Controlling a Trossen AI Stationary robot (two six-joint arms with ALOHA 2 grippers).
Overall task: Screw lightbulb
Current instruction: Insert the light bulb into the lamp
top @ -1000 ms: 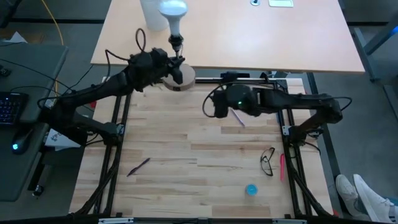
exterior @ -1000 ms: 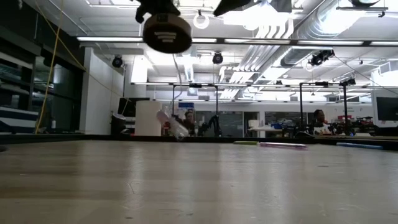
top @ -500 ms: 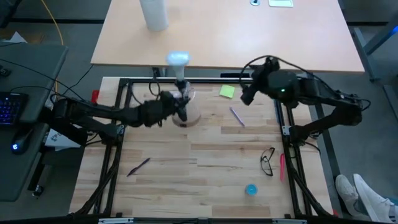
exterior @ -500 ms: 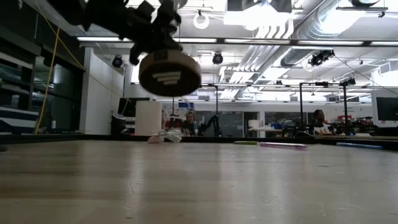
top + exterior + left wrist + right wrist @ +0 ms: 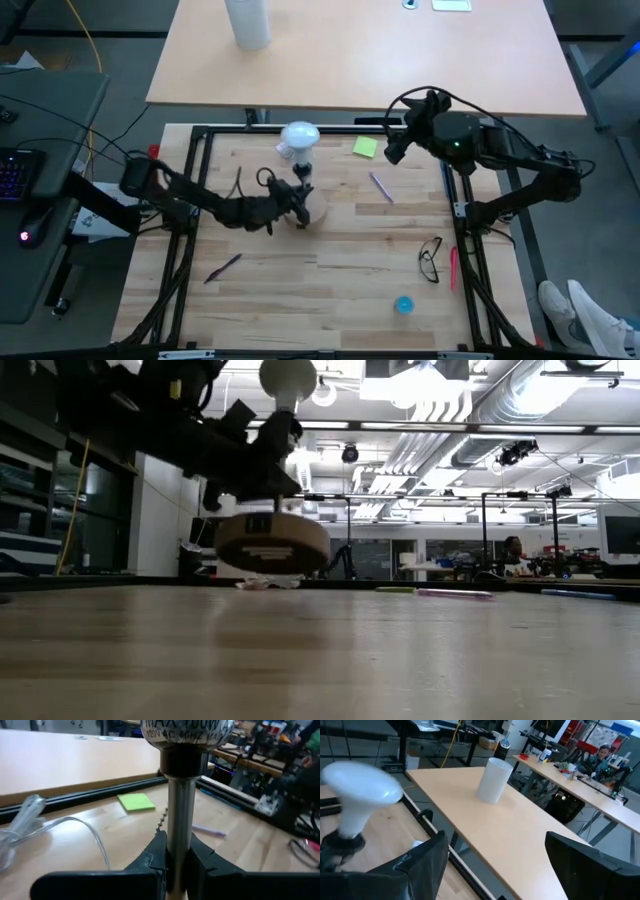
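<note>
— Where's the lightbulb (image 5: 300, 134)?

— In its socket above the worktop (image 5: 330, 250); left claw (image 5: 172, 857) clamps the post. Right claw (image 5: 492, 855) spread wide, empty.

— Handling?

— Probably light, fragile, slick; cup the globe gently.

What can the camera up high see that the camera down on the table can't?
Only the high view shows the glasses, the green sticky note, the blue cap and the right tool, waiting open near the table's far edge. Only the low view shows the ceiling lights and the wooden base's underside. Both show the lightbulb on its wooden base, held by the left tool.
</note>
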